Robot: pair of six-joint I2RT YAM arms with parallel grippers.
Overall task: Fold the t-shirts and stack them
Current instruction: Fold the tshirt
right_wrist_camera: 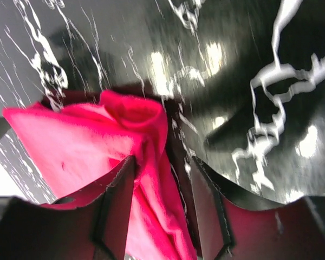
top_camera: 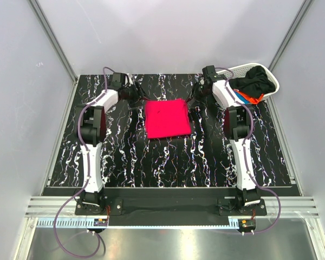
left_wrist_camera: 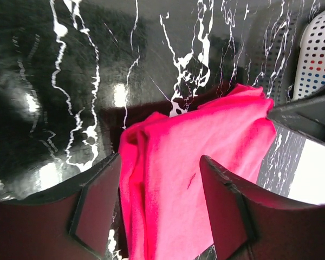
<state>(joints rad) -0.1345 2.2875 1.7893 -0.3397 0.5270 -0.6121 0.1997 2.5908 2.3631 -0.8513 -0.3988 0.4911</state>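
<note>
We count one done: the pinkish-red t-shirt [top_camera: 167, 118] lies folded square in the middle of the table [top_camera: 124, 157]; left gripper [left_wrist_camera: 160, 162] and right gripper [right_wrist_camera: 162, 162] stand spread over its far corners, pinching nothing. The other t-shirts [top_camera: 254, 82] sit heaped in the basket [top_camera: 248, 67]; most work remains.

Black table [top_camera: 124, 157] veined with white, bright pinkish-red t-shirt [top_camera: 167, 118] lying folded flat toward its far middle, white lattice basket [top_camera: 248, 67] sitting at the far right corner

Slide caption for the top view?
Left arm and right arm at the far corners of a folded red shirt on the table; basket of more shirts far right.
</note>
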